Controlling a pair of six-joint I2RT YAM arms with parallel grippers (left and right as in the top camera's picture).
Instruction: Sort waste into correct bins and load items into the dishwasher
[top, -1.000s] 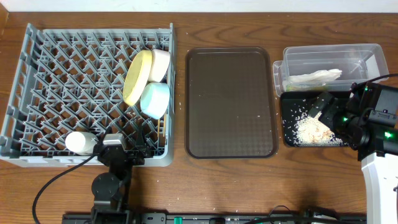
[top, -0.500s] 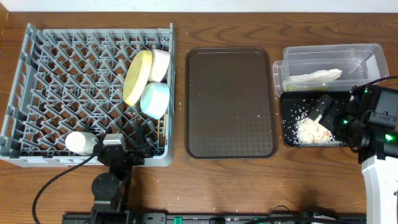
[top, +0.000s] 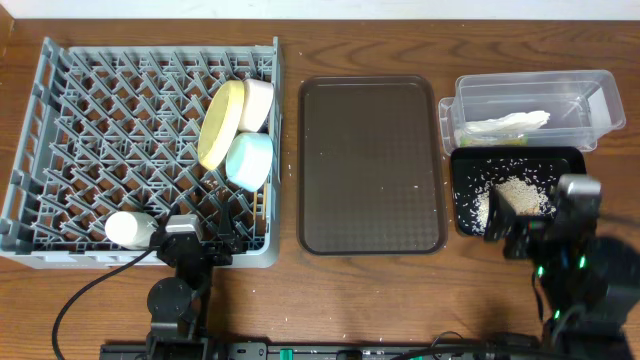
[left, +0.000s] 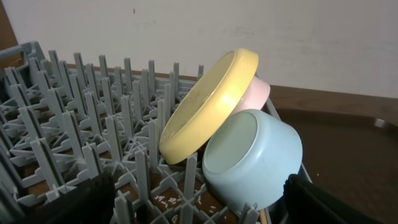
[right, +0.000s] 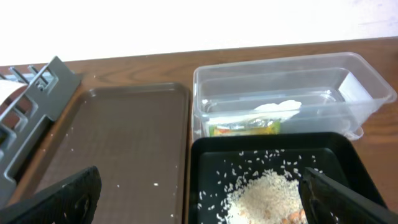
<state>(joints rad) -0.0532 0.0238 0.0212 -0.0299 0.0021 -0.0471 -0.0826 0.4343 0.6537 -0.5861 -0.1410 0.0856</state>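
grey-blue dish rack (top: 160, 43) sits just left of the brown tray (top: 370, 165) on the counter (top: 350, 40). rack corner nearest the tray's far end: yellow plate (top: 220, 124) on edge, tilted, leaning against the white bowl (top: 258, 103). light blue bowl (top: 250, 160) lies on its side just nearer, touching the plate. white cup (top: 130, 229) lies on its side at the rack's near edge, well apart from the tray. chopsticks (top: 262, 205): something thin and wooden stands among the pegs by the rack wall next to the tray, too small to be sure.

right of the tray, far end: clear tub (top: 520, 80) holding the white paper strip (top: 510, 124) and the green wrapper (right: 244, 128). right of the tray, near end: black tray (top: 470, 215) right against the tub, rice (top: 525, 195) piled on it with loose grains around. a few grains on the brown tray too.

left claw (left: 200, 186) spread wide, pinching nothing, low over the rack, facing the plate and bowls. right claw (right: 200, 180) spread wide, pinching nothing, over the black tray's near edge.
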